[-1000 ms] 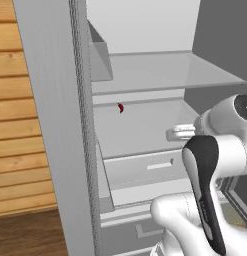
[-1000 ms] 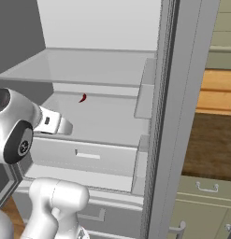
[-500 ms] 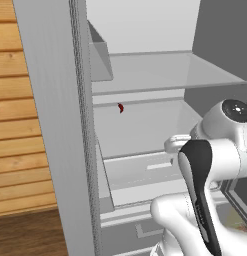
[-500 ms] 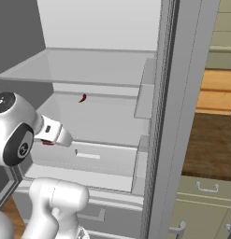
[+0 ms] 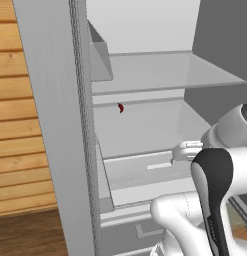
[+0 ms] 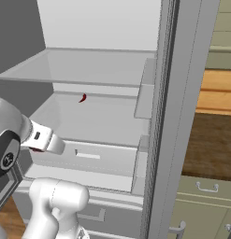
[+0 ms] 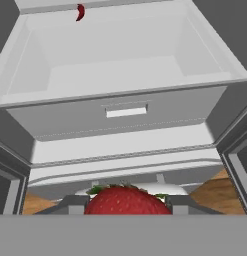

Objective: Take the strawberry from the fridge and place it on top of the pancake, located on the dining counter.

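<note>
The fridge (image 5: 55,125) stands open with its white shelves (image 6: 93,119) in front of me. My gripper (image 7: 127,204) is shut on the red strawberry (image 7: 127,200), whose green leaves show between the dark fingers (image 7: 70,204). In the base views the gripper (image 5: 187,150) (image 6: 42,140) hangs just outside the fridge, level with the white inner drawer (image 7: 125,112). The pancake is out of view.
A small dark-red thing (image 5: 120,107) (image 6: 83,97) lies at the back of the middle shelf. The open door's edge (image 6: 182,93) rises close on the right. Beyond it a pale cabinet front (image 6: 205,196) sits below a dark-brown wood surface (image 6: 210,144); whether that is the dining counter I cannot tell.
The hand has sunk and drawn back from the shelf toward the robot's body, still holding the strawberry. The fridge and the views have not shifted.
</note>
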